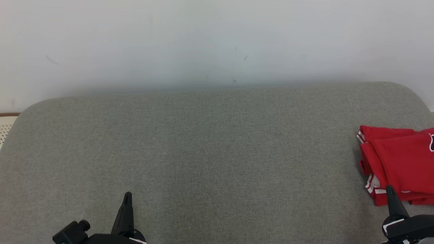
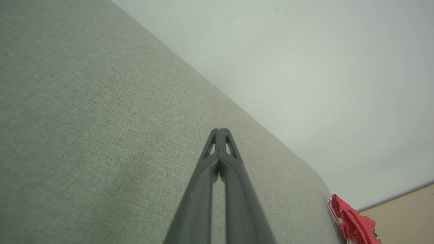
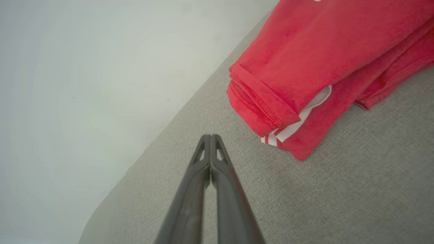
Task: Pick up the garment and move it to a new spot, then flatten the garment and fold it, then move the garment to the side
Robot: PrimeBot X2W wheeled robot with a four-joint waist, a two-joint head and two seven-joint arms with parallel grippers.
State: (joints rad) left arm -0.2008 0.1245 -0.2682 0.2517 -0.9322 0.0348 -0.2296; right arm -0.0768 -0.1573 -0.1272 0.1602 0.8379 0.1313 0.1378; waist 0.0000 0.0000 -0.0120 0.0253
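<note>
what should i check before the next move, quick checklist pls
1. Garment folded: ok, the red garment lies in a folded stack.
2. Garment at the side: ok, it sits at the right end of the grey cushion.
3. Wholly on the cushion: cannot tell, its far side runs out of the head view.
4. Left hand empty: ok, shut on nothing over bare cushion.
5. Right hand free of the garment: ok, shut, tips apart from its hem.

Nothing legible; the mark (image 1: 432, 142) on the garment (image 1: 398, 159) is cut off.
</note>
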